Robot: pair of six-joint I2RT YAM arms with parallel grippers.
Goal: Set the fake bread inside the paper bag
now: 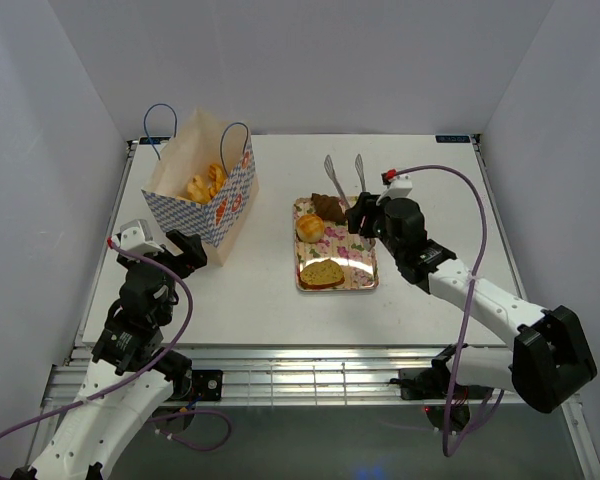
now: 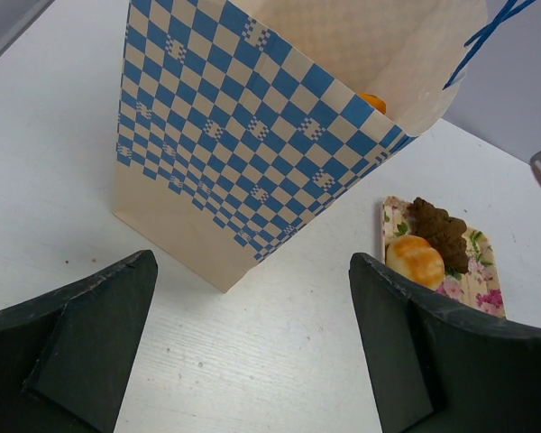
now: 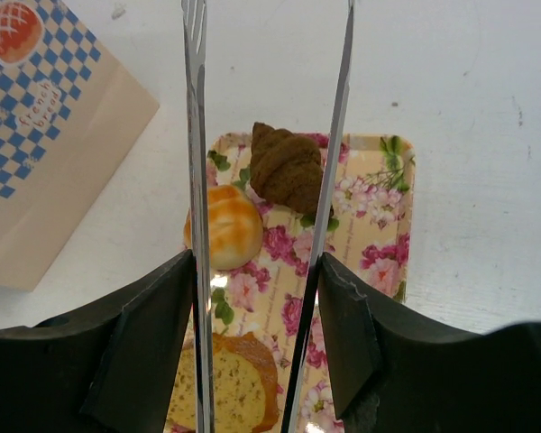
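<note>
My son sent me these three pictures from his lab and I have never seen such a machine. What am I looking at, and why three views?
These are two robot arms bolted at a table's near edge. One picture looks down from above; the other two come from small cameras on each wrist, so the dark shapes at their bottom edges are the arm's own fingers. The right gripper holds metal tongs, whose prongs reach over a floral tray. On the tray lie three toy breads: a dark brown piece, a round bun and a slice. The left gripper is open and empty, near the checkered paper bag, which already holds golden bread.
</note>
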